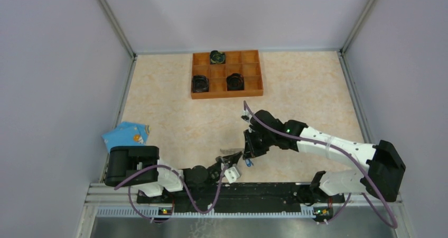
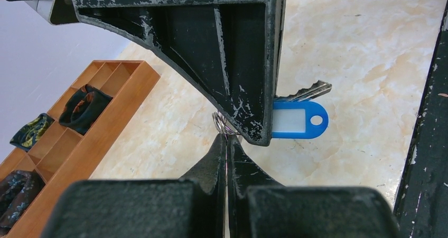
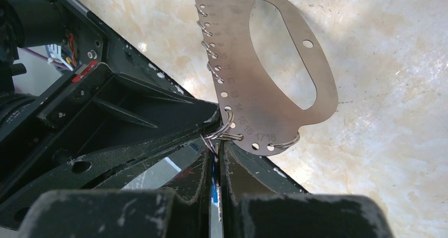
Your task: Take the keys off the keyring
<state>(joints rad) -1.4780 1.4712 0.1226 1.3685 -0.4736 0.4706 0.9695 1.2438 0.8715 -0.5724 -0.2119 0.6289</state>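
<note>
Keys (image 2: 306,93) — mostly behind right end effector (image 1: 247,152)

The beige marbled table (image 1: 296,90) bears a divided wooden tray (image 1: 227,94) far back and, apparently, a light-blue packet (image 1: 126,134) at left.

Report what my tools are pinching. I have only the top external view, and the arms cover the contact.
Observer: Right wrist view: the right tool is shut on a small split ring threaded through a hole in the keyring.
Operator: Now the left.
Observer: Left wrist view: the left tool is also shut on the split ring, tip to tip with the right.
Operator: Find the key.
Observer: The key, with a blue tag, sticks out beyond the right tool's finger.
</note>
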